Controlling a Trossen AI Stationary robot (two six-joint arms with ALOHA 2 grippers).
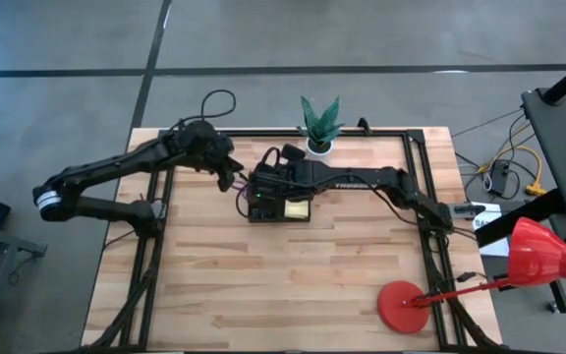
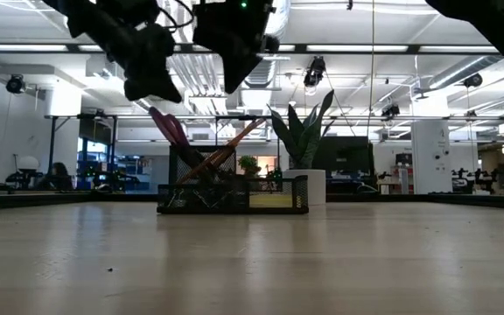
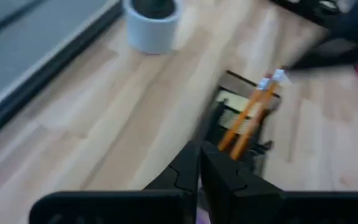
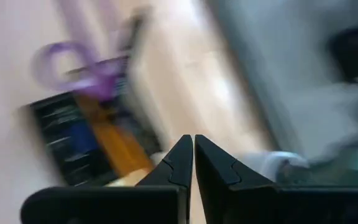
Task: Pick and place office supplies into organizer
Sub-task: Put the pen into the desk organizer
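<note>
Overhead, both the left gripper and right gripper hover empty, fingers pressed together, above the black organizer holding purple-handled scissors and orange pencils.

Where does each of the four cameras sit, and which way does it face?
High: overhead, straight down; both arms meet over the organizer.
Low: table height, level; organizer, plant, both arms above.
Left wrist: down at pencils; shut left gripper.
Right wrist: down at scissors; shut right gripper.
Shared: all four show the organizer.
</note>
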